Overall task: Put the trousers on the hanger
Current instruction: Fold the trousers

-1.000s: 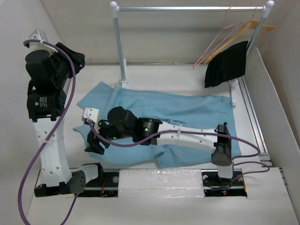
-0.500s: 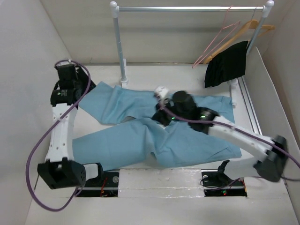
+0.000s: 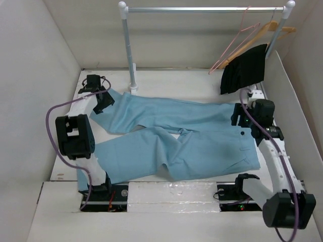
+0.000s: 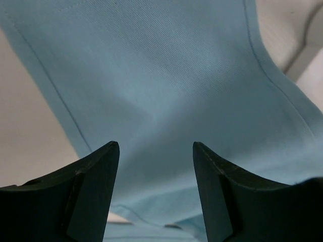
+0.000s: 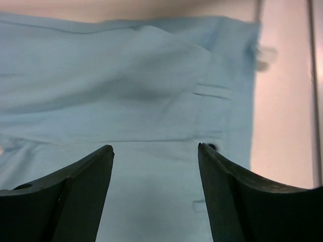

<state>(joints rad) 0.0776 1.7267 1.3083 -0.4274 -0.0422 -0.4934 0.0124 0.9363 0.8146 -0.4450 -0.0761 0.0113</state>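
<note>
Currently, pale blue trousers (image 3: 202, 146) are lying flat, legs splayed, beneath left gripper (image 4: 155, 146) and right gripper (image 5: 155, 147), both gaping.

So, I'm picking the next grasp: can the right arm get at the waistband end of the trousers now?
Probably yes. The right gripper is open right over the waistband of the trousers, with only bare cloth below it and nothing lying on top.

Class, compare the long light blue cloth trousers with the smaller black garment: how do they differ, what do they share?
The light blue trousers are far larger than the black garment. The trousers lie spread flat on the white table; the black garment hangs below the metal rail. Both are cloth.
</note>
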